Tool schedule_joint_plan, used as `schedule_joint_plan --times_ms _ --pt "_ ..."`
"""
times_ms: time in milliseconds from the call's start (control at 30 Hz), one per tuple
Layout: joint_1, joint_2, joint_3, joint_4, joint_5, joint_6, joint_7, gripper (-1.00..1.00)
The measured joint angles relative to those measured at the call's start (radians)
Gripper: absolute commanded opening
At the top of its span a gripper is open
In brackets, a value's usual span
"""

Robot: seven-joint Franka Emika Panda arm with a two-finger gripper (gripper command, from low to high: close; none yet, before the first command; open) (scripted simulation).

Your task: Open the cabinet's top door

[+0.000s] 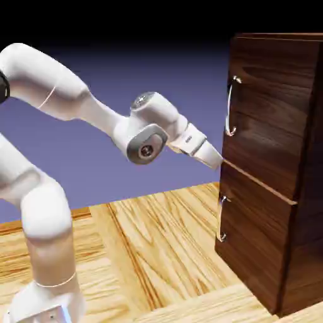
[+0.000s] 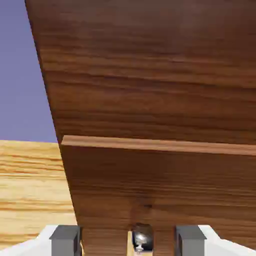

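Claw (image 2: 128, 240) spread, empty; only hand view shows handle (image 2: 141, 238) between fingertips.

The cabinet (image 1: 272, 170) stands on the surface (image 1: 158, 246), right of me. My end effector (image 1: 214, 158) is near the seam below its top door (image 1: 268, 107).

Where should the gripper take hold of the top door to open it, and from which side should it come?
Probably grip the top door by its curved silver handle, at the middle of the bow, where it stands clear of the wood. Come from the front, level, with one finger on each side of the upright bar. The gripper, open, now points below the handle, near the seam between the panels, so it must rise.
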Motion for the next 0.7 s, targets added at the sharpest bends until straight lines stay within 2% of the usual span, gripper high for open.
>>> schedule_joint_plan --times_ms 700 --pt "-0.244 -0.111 0.23 0.103 0.913 -0.066 -0.73 0.0"
